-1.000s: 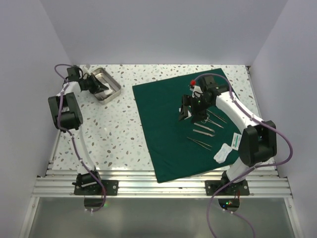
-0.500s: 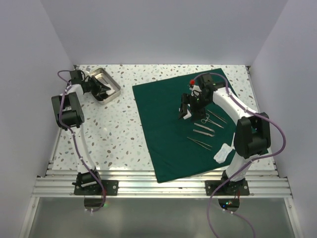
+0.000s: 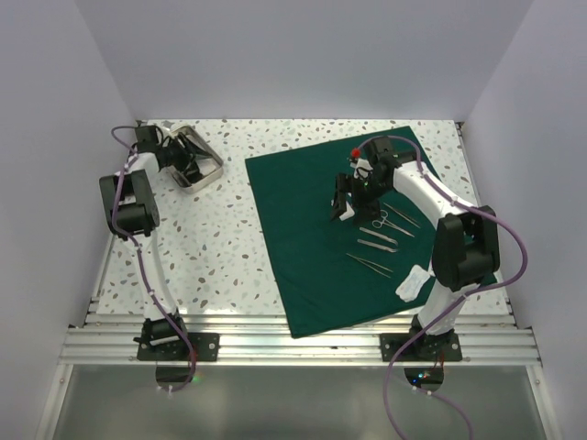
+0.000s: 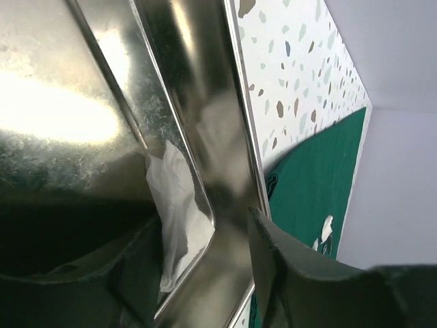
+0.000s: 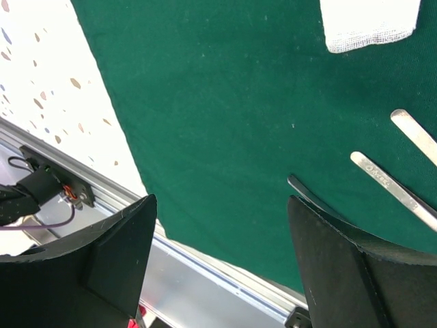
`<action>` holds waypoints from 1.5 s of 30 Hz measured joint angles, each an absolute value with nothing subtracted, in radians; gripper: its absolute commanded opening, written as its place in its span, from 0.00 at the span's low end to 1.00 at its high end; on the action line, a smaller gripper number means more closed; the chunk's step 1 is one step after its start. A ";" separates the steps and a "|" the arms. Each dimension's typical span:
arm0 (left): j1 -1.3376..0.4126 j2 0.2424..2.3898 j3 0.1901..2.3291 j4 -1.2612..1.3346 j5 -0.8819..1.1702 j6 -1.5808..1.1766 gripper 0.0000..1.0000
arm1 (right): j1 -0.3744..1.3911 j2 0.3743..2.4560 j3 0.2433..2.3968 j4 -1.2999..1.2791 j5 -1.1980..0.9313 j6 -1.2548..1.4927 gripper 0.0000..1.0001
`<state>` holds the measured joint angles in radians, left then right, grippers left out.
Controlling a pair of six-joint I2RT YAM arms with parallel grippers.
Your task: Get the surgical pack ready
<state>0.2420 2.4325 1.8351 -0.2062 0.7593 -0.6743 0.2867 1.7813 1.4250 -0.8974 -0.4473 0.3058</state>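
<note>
The surgical pack is a dark green drape [image 3: 303, 247] spread flat on the right half of the table, also seen in the right wrist view [image 5: 225, 102] and the left wrist view [image 4: 321, 184]. My right gripper [image 3: 344, 200] hovers over its middle, open with a white gauze on the cloth below [image 5: 218, 198]. My left gripper [image 3: 186, 165] is at the steel tray [image 3: 207, 168] at the back left. Its fingers stand apart inside the tray. A white gauze [image 4: 174, 212] lies inside the tray by the fingers.
Steel forceps [image 3: 378, 240] and tweezers [image 3: 370, 263] lie on the drape's right part, with white gauze [image 3: 415, 281] near its front right corner. Gauze [image 5: 372, 24] and metal handles [image 5: 389, 188] show in the right wrist view. Walls enclose three sides; an aluminium rail [image 3: 303, 344] runs along the front.
My left gripper's fingers have parted at the tray, and the tray has not moved. The right arm's elbow has shifted a little; its gripper stays over the drape.
</note>
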 measured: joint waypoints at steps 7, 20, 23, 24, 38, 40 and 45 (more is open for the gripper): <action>0.239 2.422 1.881 -0.310 0.685 -0.681 0.62 | 0.284 1.781 1.425 -0.894 -0.456 0.306 0.81; 0.220 2.360 1.895 -0.532 0.507 -0.676 0.64 | 0.281 1.781 1.425 -0.882 -0.463 0.315 0.82; 0.211 2.350 1.901 -0.578 0.472 -0.661 0.64 | 0.279 1.781 1.425 -0.877 -0.463 0.323 0.81; 0.208 2.346 1.906 -0.595 0.458 -0.657 0.64 | 0.278 1.781 1.425 -0.876 -0.462 0.326 0.81; 0.014 1.756 1.608 -0.645 0.289 -0.608 0.62 | 0.173 1.795 1.338 -0.681 -0.427 0.505 0.58; -0.049 1.628 1.491 -0.631 0.307 -0.608 0.62 | 0.155 1.816 1.338 -0.635 -0.419 0.516 0.52; -0.106 1.437 1.259 -0.632 0.346 -0.609 0.61 | 0.139 1.863 1.314 -0.544 -0.411 0.532 0.51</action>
